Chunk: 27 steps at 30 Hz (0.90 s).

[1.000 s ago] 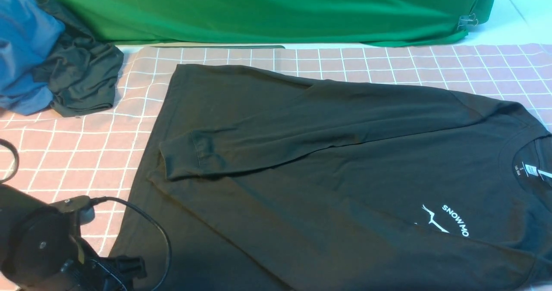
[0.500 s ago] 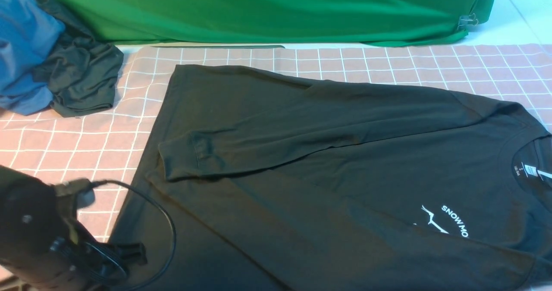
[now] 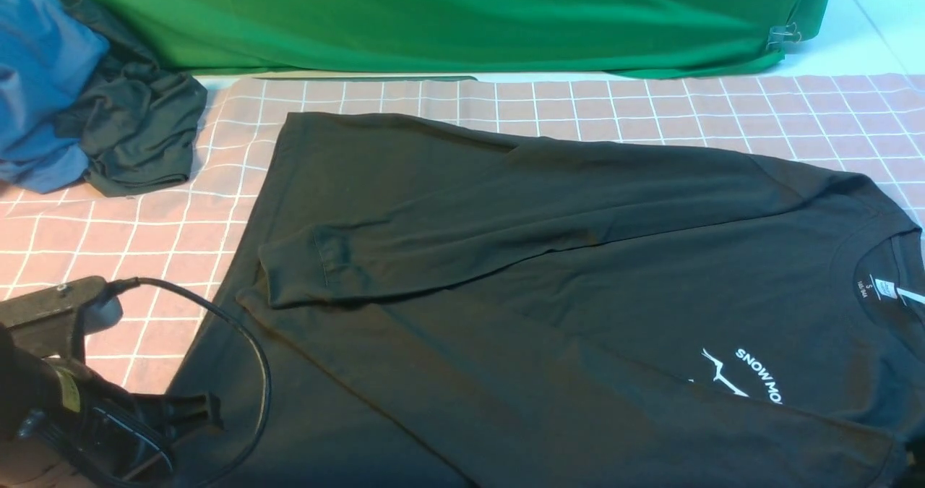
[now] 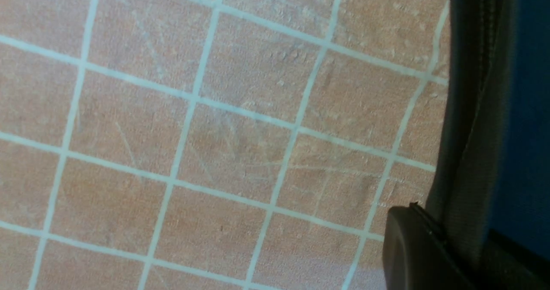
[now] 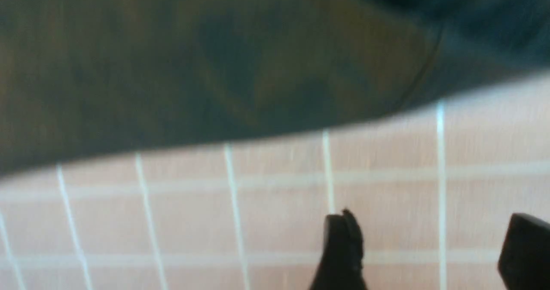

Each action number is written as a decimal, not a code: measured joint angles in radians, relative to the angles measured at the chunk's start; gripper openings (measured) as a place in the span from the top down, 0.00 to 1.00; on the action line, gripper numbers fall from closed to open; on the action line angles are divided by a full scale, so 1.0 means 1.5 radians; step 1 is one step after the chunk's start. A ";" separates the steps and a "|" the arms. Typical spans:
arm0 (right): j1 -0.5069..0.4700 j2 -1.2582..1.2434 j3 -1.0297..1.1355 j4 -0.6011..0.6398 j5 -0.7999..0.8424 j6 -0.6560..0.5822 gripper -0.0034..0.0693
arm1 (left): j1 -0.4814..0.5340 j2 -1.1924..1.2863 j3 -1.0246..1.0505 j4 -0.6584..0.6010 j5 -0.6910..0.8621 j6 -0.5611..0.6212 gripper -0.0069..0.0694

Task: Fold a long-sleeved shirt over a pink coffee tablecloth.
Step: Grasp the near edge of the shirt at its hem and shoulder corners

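- Fabric of the black long-sleeved shirt (image 3: 433, 372) has crept slightly toward the robot and to its left since the earlier front views, with the hem (image 4: 468, 174) corner and collar (image 3: 842, 257) both drawn along
- The left end effector (image 4: 459, 238) is clamped on the hem edge, so that shift looks like a pull from the grip, probably readying the bottom end for a fold
- The right end effector (image 5: 432, 219) has its fingers spread wide with nothing between them, over the pink tablecloth (image 3: 123, 235) just beside the shirt's near edge; I judge that it still needs a hold near the shoulder before both arms can lift together
- The shirt lies spread front up on the cloth, the far sleeve (image 3: 462, 257) laid along the body, its cuff (image 3: 293, 271) near the hem
- Collar points to the robot's right, hem to its left; the long axis runs mostly sideways, its collar end angled a little nearer the robot
- Lifting with only one side held would likely twist the body and drag the sleeves loose
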 joint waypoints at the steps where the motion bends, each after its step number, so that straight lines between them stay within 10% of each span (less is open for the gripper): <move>1: 0.000 0.000 0.000 0.000 0.000 0.001 0.25 | 0.000 0.000 0.000 0.000 -0.001 0.001 0.85; 15: 0.000 0.187 0.000 0.039 -0.132 -0.024 0.26 | 0.000 0.000 0.000 0.000 -0.013 0.012 0.85; 22: 0.000 0.219 -0.013 0.043 -0.133 -0.075 0.79 | 0.000 0.000 0.000 -0.001 -0.016 0.012 0.85; 27: 0.000 0.210 -0.057 0.011 -0.058 -0.088 0.86 | 0.000 0.000 -0.003 0.001 -0.002 0.011 0.85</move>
